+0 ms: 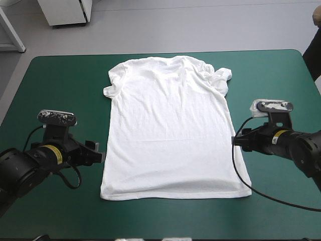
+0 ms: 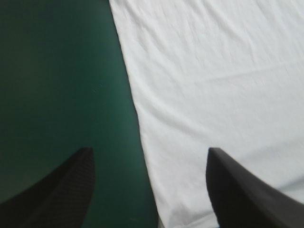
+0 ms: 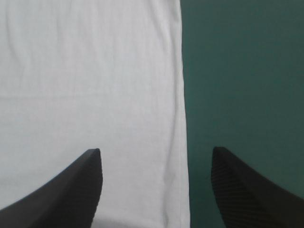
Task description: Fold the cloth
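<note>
The white T-shirt [image 1: 168,128] lies spread flat in the middle of the teal-green table, collar toward the far edge, hem toward the near edge. Its right sleeve [image 1: 220,78] is bunched up. My left gripper [image 1: 100,153] is raised high above the shirt's left side edge, open, with that edge [image 2: 142,142] running between its fingers [image 2: 71,183]. My right gripper [image 1: 235,139] is at the shirt's right side edge, also open, and the edge [image 3: 183,142] lies between its fingers [image 3: 76,187]. Neither gripper holds anything.
Bare teal-green cover [image 1: 60,80] lies on both sides of the shirt and along the near edge. A black cable loop [image 1: 251,188] hangs in the air from my right gripper's camera.
</note>
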Available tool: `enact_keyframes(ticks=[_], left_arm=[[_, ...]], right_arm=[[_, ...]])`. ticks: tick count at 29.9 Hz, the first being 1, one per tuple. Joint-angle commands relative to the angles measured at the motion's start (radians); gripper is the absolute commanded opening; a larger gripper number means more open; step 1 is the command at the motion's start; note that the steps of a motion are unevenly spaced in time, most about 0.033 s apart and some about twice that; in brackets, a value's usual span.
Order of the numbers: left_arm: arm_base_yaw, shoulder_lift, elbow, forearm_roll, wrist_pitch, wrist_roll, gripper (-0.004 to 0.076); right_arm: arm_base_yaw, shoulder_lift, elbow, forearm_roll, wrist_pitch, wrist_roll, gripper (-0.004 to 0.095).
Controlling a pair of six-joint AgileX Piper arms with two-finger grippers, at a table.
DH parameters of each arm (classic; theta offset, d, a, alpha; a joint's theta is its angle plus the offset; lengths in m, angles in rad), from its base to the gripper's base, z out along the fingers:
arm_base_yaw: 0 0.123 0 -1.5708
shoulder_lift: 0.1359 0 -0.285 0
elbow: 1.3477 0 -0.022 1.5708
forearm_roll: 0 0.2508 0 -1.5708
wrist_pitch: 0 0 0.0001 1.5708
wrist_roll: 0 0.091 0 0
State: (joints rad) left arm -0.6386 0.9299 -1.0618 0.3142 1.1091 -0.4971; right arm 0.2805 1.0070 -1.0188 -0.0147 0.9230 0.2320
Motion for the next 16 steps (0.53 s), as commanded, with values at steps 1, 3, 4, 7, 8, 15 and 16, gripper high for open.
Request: enact_keyframes(ticks=[1, 3, 4, 7, 8, 15, 16], left_arm=[[0.002, 0.068, -0.129, 0.076, 0.001, 0.015, 0.049], [0.026, 0.131, -0.191, 0.073, 0.015, 0.048, 0.049], [0.046, 0.167, -0.226, 0.069, 0.019, 0.063, 0.049], [0.124, 0.269, -0.325, 0.04, 0.021, 0.126, 0.049], [0.152, 0.299, -0.363, 0.013, 0.021, 0.151, 0.049], [0.346, 0.552, -0.574, -0.198, 0.027, 0.341, 0.049], [0.358, 0.587, -0.597, -0.2, 0.031, 0.343, 0.049]], right_arm=[[0.0, 0.003, -0.136, -0.08, 0.022, 0.044, 0.0584], [0.0, 0.021, -0.181, -0.094, 0.065, 0.046, 0.0557], [0.0, 0.029, -0.203, -0.102, 0.078, 0.046, 0.0551], [0.0, 0.067, -0.25, -0.128, 0.097, 0.049, 0.0549], [0.0, 0.08, -0.261, -0.138, 0.097, 0.055, 0.0549], [-0.021, 0.19, -0.343, -0.165, 0.092, 0.08, 0.0549], [-0.033, 0.206, -0.355, -0.153, 0.092, 0.08, 0.0549]])
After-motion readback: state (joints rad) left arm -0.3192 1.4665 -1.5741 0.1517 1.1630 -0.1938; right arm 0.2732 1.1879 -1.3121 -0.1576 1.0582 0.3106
